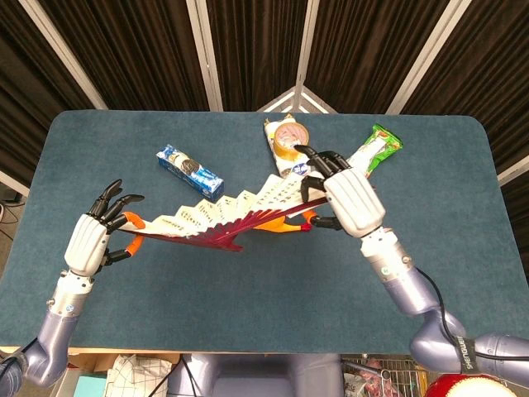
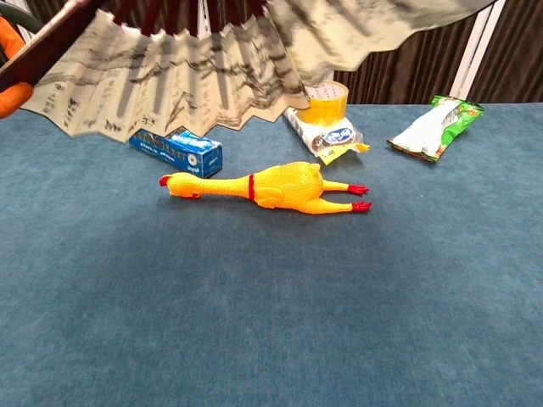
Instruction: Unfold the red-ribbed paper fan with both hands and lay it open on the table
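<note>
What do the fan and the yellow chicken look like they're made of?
Fan: matte pleated paper with ink printing, on dark red ribs, likely lacquered wood or bamboo. Chicken: glossy, smooth yellow skin with soft highlights, probably rubber or soft vinyl.

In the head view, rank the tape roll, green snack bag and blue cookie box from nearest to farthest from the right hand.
Measured from the right hand:
1. Tape roll, just up-left of the hand, and green snack bag, just up-right: too close to call.
2. Blue cookie box, well off towards the left hand's side.
</note>
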Controlling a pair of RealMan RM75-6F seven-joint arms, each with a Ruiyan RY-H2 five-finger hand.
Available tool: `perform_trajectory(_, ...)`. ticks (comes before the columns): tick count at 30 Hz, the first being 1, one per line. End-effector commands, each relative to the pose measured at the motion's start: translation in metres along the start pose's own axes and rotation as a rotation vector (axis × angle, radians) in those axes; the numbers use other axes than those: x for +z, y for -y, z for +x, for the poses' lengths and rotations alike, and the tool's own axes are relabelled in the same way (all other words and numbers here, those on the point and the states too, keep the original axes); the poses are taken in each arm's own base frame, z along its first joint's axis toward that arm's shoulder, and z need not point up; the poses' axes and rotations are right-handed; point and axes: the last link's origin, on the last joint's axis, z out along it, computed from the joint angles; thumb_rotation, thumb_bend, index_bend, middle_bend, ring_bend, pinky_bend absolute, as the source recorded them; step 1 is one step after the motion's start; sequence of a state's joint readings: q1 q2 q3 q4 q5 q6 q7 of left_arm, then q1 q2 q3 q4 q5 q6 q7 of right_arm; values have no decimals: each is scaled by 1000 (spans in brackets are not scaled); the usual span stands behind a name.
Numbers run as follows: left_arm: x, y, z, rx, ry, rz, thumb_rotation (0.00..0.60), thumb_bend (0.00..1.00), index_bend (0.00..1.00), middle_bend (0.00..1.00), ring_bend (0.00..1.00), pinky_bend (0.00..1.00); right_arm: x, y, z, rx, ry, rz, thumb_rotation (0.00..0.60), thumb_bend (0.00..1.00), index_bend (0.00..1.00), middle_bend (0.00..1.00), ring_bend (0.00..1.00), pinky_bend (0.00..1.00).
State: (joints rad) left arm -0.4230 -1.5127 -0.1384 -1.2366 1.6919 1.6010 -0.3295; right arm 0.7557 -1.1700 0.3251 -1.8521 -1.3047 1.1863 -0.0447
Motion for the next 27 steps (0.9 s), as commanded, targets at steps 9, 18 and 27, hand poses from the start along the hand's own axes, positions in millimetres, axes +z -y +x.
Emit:
perform_trajectory(9,0,2,-3,142,-44,-59,600,584,634,238,0,164,-15,-36,-1,-42,11,-61,600,466,764,150,277,213)
perform_trajectory(18,5,0,-8,231,-76,-80,600,584,615,236,0,164,-26,-62,-7,-50,5,-114,600,467,764,151,277,213)
perform_trajectory(27,4,-6,-14,254,-67,-100,600,576,391,148,0,160,-40,-80,-21,-108,79,-130,600,466,593,150,266,213)
